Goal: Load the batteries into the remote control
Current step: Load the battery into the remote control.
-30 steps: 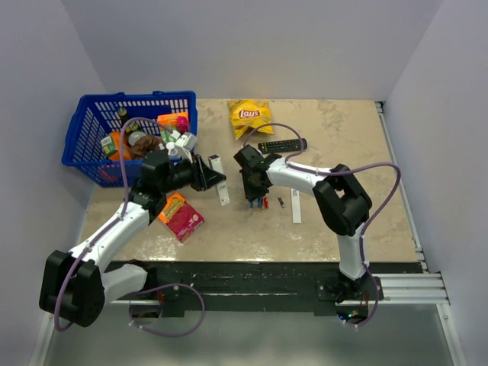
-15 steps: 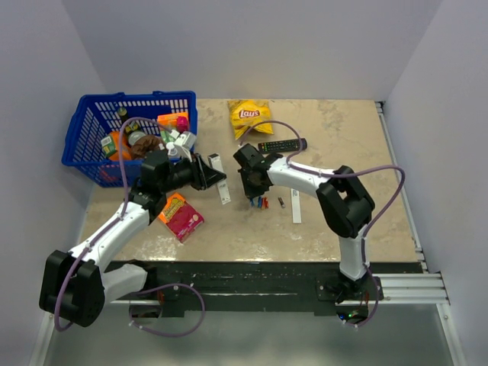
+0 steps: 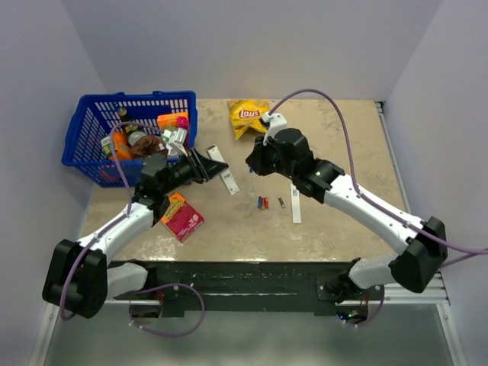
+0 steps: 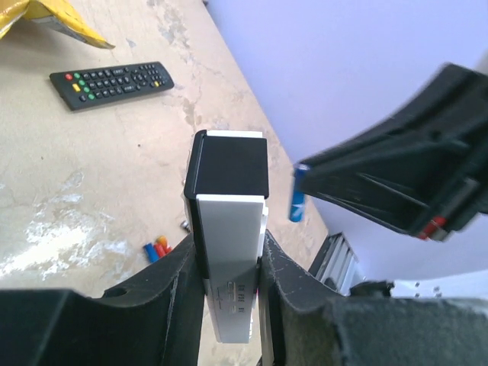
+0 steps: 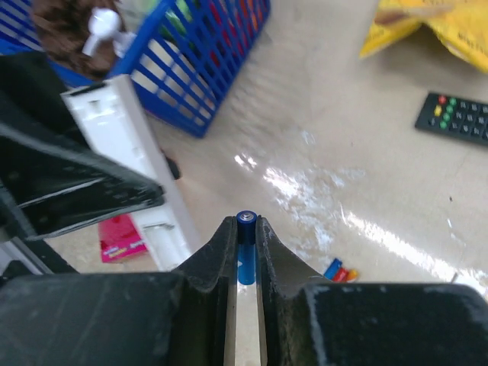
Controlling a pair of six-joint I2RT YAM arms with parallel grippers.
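Two grippers meet in the air over the beige speckled tabletop [image 3: 343, 137]. Left gripper [image 4: 229, 278] is clamped on the slim white stick remote control [image 4: 229, 229], fingers pinching its long sides. The remote's dark end cap points up toward the left wrist camera, and the remote is lifted off the table and tilted. Right gripper [image 5: 245, 235] is narrow, pinching one small blue cylindrical battery [image 5: 245, 219] upright between its tips. The battery sits near the remote's far end, with a gap showing in the left wrist view.

Loose batteries [image 3: 262, 203], blue and red/orange, lie together on the table below the two grippers. A small dark grey piece [image 3: 281, 202] is near them, with the detached white back strip [image 3: 296, 208] just right of it. Black many-button remote [image 4: 112, 80] lies flat further back, near the yellow Lay's chip bag [image 3: 249, 116]. Blue plastic basket [image 3: 137, 97] holding groceries is at far left. Pink snack packet [image 3: 181, 216] lies flat beside the left forearm.
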